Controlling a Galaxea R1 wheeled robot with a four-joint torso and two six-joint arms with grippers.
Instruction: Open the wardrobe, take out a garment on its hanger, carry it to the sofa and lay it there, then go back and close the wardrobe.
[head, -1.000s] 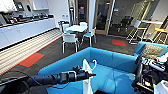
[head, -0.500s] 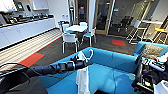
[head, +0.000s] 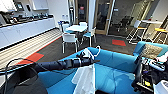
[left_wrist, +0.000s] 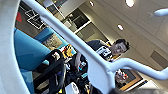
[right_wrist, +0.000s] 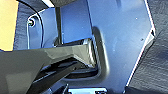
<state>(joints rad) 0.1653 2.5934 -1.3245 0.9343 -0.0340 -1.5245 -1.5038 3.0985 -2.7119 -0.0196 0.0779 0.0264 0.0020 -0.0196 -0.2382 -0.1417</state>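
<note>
My left arm reaches in from the left, and its gripper (head: 86, 59) is shut on the pale hanger (head: 97, 50). The white garment (head: 84, 78) hangs from the hanger, draped down over the seat of the blue sofa (head: 117, 65). In the left wrist view the hanger (left_wrist: 98, 66) runs close across the picture, with the sofa (left_wrist: 26, 51) behind it. My right arm (head: 139, 75) stays folded low at the right, beside the sofa.
A white table (head: 75, 27) with white chairs (head: 69, 40) stands beyond the sofa on dark carpet. A long white counter (head: 25, 31) runs along the left wall. A patterned cushion (head: 151, 51) lies on the sofa's right end. A person (left_wrist: 117, 48) stands near my right side.
My left arm has risen and stretched further over the sofa with the hanger and garment. The background has not shifted, so the head camera stayed still.
</note>
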